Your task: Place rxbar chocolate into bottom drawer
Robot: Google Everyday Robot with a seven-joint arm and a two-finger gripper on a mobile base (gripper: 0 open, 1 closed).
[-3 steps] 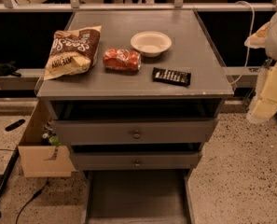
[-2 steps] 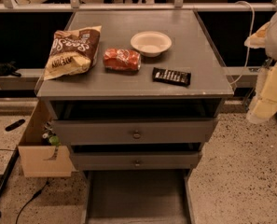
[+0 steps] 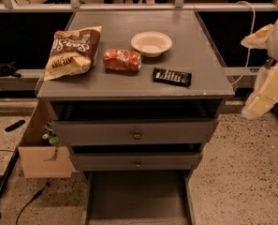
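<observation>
The rxbar chocolate [image 3: 172, 77], a flat black bar with white lettering, lies on the right front of the grey cabinet's top [image 3: 194, 46]. The bottom drawer [image 3: 138, 198] is pulled out below, and its flat grey floor shows bare. My gripper [image 3: 266, 90] is part of the cream-coloured arm at the right edge. It hangs beside the cabinet, to the right of the bar and above the top's level, and touches nothing.
A brown-and-cream chip bag [image 3: 73, 53], a red-orange drink can [image 3: 122, 60] and a white bowl [image 3: 151, 43] share the top. Two grey drawers with knobs [image 3: 137, 135] sit above the bottom drawer. A cardboard box [image 3: 38, 156] stands at the cabinet's left.
</observation>
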